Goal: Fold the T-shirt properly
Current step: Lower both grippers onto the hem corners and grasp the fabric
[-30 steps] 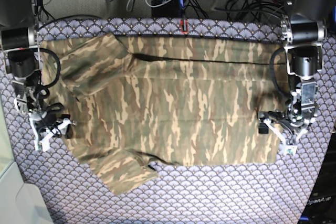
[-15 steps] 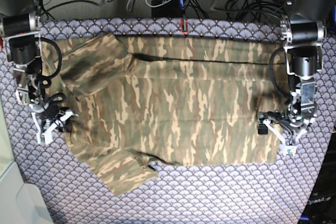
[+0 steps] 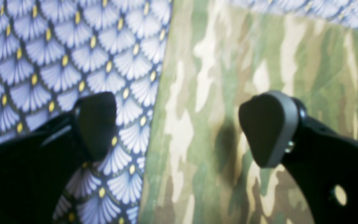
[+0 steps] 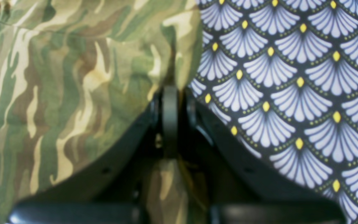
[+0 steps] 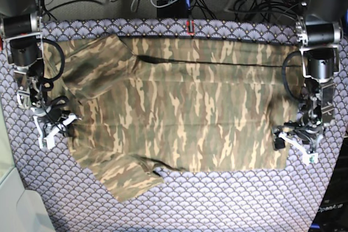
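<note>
Base view looked straight down over the whole surface [image 5: 179, 205], both wrist views sat close above the T-shirt's [image 5: 179, 112] opposite edges

The T-shirt [image 5: 179, 112], a camouflage print of tan, olive and brown, is lying spread flat across the desk with its length running side to side in the base view. One short sleeve is reaching toward the far left corner and the other is angling out at the near left. Its left edge is bunching up into a raised fold, and its right hem is lying straight.
</note>
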You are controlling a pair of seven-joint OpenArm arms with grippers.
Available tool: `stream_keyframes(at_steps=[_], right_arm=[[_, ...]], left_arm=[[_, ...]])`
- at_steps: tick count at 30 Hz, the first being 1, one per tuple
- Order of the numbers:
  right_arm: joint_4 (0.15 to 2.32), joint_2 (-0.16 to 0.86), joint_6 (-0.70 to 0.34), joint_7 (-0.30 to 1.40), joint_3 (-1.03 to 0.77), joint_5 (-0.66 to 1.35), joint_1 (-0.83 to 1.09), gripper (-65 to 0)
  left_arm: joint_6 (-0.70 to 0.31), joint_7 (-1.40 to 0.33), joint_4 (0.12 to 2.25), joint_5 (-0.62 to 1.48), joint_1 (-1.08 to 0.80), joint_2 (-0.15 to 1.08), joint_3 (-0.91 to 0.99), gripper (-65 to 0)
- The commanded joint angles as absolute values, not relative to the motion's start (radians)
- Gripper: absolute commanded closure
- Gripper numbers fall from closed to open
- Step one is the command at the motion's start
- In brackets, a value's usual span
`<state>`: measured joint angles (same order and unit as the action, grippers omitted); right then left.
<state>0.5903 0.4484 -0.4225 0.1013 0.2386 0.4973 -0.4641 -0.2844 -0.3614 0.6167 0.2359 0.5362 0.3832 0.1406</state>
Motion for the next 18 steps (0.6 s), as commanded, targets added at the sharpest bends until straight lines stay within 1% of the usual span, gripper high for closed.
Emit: stream_keyframes(at_steps=[1, 3, 8, 12, 15, 16, 18], right_arm=[[0.596, 0.46, -0.435, 0.125, 0.239, 0.49, -0.473, 0.0], [0.596, 0.46, -0.435, 0.125, 0.239, 0.49, -0.473, 0.0], [0.596, 0.458, -0.435, 0.125, 0.239, 0.49, -0.473, 0.0], [0.596, 0.458, -0.435, 0.125, 0.239, 0.49, -0.473, 0.0], [0.596, 0.458, -0.435, 0.125, 0.239, 0.49, -0.473, 0.0], [0.596, 0.458, -0.435, 0.125, 0.239, 0.49, -0.473, 0.0], [0.596, 0.458, -0.435, 0.125, 0.239, 0.49, -0.473, 0.0]], left_arm=[[-0.285, -0.343, 0.608, 0.222, 0.582, 0.397, 0.142, -65.0], [-0.285, -0.337, 0.553, 0.189, 0.619, 0.392, 0.143, -65.0], [-0.283, -0.22, 0.387, 0.17, 0.702, 0.38, 0.142, -65.0], [-0.283, -0.168, 0.321, 0.105, 0.75, 0.374, 0.142, -65.0], [-0.283, -0.14, 0.314, 0.074, 0.751, 0.341, 0.142, -65.0], [-0.268, -0.136, 0.314, 0.067, 0.75, 0.334, 0.142, -65.0], [-0.2, -0.136, 0.314, 0.054, 0.739, 0.328, 0.142, -65.0]])
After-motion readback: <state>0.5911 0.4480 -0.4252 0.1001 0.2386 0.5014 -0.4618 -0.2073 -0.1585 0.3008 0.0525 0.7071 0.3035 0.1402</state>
